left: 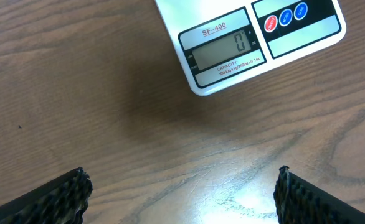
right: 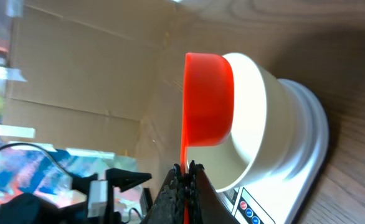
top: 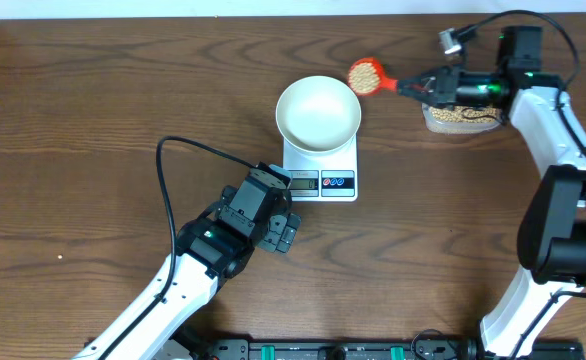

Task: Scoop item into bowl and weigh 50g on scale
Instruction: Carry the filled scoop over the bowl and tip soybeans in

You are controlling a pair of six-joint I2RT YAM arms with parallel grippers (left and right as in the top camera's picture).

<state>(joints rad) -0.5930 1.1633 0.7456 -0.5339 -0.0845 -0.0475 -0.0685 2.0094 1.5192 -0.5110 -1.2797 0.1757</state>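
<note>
You: right end effector (top: 413, 86) clamps red scoop (top: 381, 82) of beans (top: 364, 74) just right of bowl (top: 318, 112). Bowl empty, scale (top: 338, 183) reads zero; all pouring left. Left end effector (top: 286, 233) wide.

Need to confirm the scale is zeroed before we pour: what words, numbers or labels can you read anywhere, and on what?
"SF-400": on the scale, above its display.
"0": the display's reading.
"CAPACITY": printed under the display; the line of figures beneath it is too blurred to quote.
Lettering on the round buttons: too small to read.
Bowl and scoop: no text visible.
</note>
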